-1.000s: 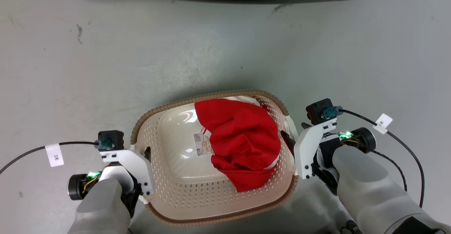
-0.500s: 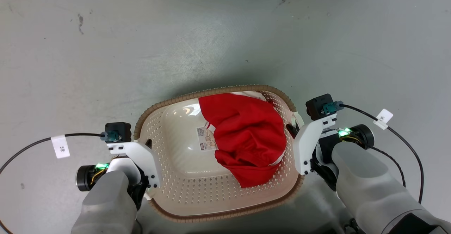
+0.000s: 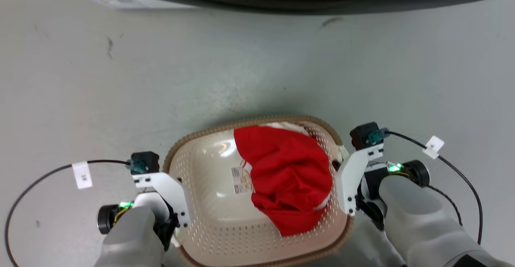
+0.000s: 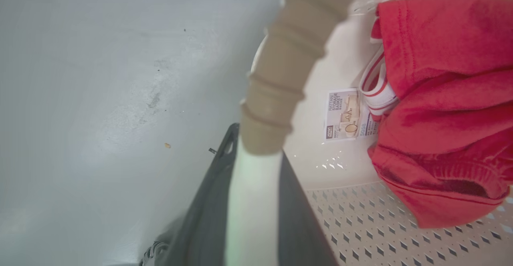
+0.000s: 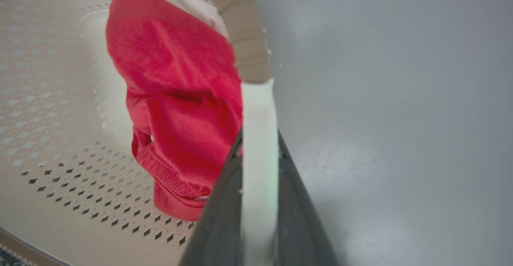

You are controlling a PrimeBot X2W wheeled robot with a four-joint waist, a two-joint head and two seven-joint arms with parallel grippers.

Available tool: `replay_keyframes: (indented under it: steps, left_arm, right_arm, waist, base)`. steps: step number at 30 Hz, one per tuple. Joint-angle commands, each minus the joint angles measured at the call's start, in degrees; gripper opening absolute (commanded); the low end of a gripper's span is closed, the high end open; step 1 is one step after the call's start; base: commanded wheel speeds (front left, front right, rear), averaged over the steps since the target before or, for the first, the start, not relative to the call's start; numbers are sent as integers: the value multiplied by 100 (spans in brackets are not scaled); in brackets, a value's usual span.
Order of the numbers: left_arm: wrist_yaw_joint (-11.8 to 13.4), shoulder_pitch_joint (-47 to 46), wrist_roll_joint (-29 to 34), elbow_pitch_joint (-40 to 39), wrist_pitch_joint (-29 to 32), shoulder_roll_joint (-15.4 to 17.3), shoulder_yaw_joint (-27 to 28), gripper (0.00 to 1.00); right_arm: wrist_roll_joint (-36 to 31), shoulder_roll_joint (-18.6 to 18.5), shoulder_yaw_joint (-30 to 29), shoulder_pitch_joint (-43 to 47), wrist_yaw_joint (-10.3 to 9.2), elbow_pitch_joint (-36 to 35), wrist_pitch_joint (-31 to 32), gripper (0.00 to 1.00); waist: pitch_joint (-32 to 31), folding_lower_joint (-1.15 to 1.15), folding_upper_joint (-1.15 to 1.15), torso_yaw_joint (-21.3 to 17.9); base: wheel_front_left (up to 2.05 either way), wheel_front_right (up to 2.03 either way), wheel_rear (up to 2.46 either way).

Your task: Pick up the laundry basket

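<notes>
Both pairs of jaws are clamped on the basket point(image 3: 209, 132): in the left wrist view the left gripper point(image 4: 256, 166) has its two dark fingers point(image 4: 218, 186) pressed to either side of a cream handle strip, and in the right wrist view the right gripper point(image 5: 259, 146) pinches the matching strip on the other side the same way. Just past each grip, the brown ribbed rim point(image 4: 280, 77) curves away from the fingertips. From the head view, the left gripper point(image 3: 177, 180) sits at the basket's left edge and the right gripper point(image 3: 336, 164) at its right edge, with the basket between them, low and central, over the grey floor point(image 3: 201, 78); whether it touches the floor I cannot tell. A crumpled red garment point(image 3: 289, 178) fills its right half, partly over a white cloth point(image 3: 281, 126) near the far rim. A paper label point(image 3: 240, 179) lies on the bare bottom just left of the garment. A tagged black cable point(image 3: 450, 162) loops from each wrist.
</notes>
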Motion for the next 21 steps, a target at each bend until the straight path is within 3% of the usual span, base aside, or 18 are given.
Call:
replay_keyframes:
  steps: [1, 15, 21]
  left_arm:
    - [-19, 90, -25, 3, 65, -31, -38, 0]
    - [-50, 428, -345, -4, 951, -263, -217, 0]
    - [-51, 512, -493, -16, 1464, -288, -284, 0]
  right_arm:
    - [20, -23, 72, 95, -2, -21, 85, 0]
    - [494, 23, 326, 715, 7, 3, 860, 0]
    - [758, 31, 416, 856, 8, -62, 1469, 0]
  waist:
    - [-262, 0, 0, 47]
    - [-1576, 0, 0, 121]
    - [-2086, 0, 0, 118]
  base:
    - [0, 0, 0]
    - [0, 0, 0]
    - [0, 0, 0]
